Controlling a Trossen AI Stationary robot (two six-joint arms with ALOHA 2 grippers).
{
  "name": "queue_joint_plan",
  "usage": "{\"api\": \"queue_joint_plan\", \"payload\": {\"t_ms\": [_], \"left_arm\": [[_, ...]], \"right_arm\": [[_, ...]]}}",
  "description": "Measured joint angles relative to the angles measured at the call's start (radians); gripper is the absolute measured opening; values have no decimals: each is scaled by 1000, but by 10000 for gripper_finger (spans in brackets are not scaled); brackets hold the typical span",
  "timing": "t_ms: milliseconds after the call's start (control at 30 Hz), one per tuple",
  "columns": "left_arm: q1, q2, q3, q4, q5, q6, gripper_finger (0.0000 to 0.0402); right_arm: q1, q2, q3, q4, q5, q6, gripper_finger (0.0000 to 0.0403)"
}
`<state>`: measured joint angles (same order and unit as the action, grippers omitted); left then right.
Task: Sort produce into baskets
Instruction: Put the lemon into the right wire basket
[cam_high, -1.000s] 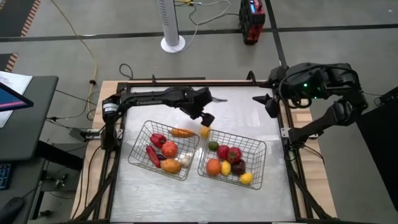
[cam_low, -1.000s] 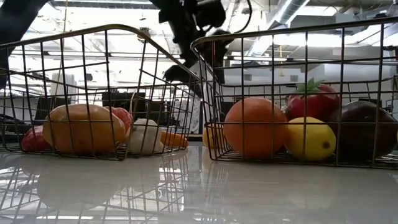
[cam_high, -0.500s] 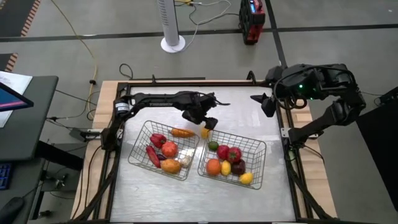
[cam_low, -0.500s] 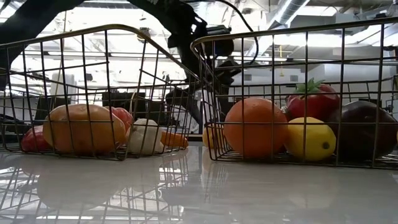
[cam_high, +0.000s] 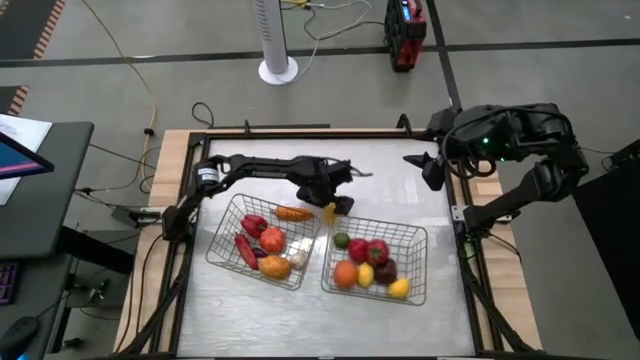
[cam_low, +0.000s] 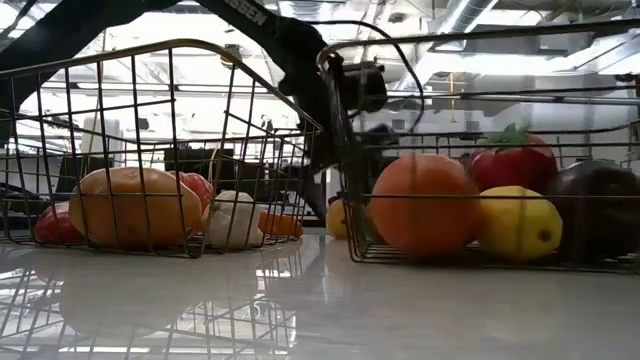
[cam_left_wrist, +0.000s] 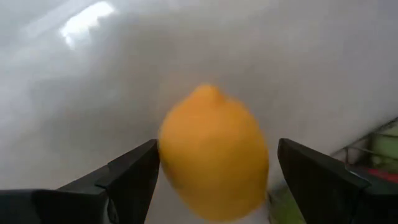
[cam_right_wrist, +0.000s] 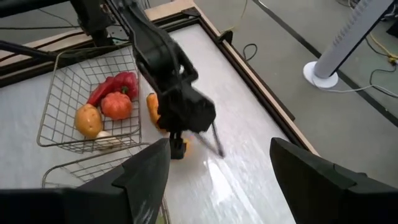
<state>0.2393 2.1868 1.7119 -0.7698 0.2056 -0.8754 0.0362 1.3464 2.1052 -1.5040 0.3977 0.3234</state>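
Left gripper (cam_high: 337, 205) down at table, fingers (cam_left_wrist: 127, 174) spread either side of yellow lemon (cam_left_wrist: 213, 152), not yet closed on it; contact not visible. Lemon (cam_high: 329, 211) on table just behind gap between the two baskets. Left basket (cam_high: 226, 232) with red, orange and whitish items; right basket (cam_high: 415, 240) with orange, red, yellow and dark pieces. Step judged: grasp of last loose piece. Next: close on lemon, lift clear of rim, carry over right basket. Right gripper (cam_high: 428, 170) parked at far right edge, fingers (cam_right_wrist: 143, 177) apart, empty. Low view: lemon (cam_low: 338, 218) mostly hidden behind wire.
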Motion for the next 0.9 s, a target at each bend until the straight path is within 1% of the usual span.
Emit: {"api": "queue_joint_plan", "payload": {"t_ms": [67,133,267,400,533,600,733,833,900], "left_arm": [[-9,13,0,-17,-4,7,311],[-18,18,0,-37,-42,14,311],[-20,19,0,-50,-78,31,305],[-20,19,4,-49,-98,41,269],[-17,19,8,-45,-73,78,220],[-11,13,8,-52,-61,107,205],[7,-23,22,-78,-58,179,205],[9,-84,54,-87,-45,245,220],[1,-132,64,-84,12,307,228]], "right_arm": [[9,-1,0,0,0,0,302],[18,-1,0,0,0,0,302],[35,-1,0,0,1,-2,302],[36,-1,0,0,5,-2,302],[36,-1,0,0,6,1,302],[36,-1,0,0,6,1,302],[36,-1,0,-2,6,1,302],[35,-3,0,-2,6,0,302],[35,-5,0,-2,16,1,302]]}}
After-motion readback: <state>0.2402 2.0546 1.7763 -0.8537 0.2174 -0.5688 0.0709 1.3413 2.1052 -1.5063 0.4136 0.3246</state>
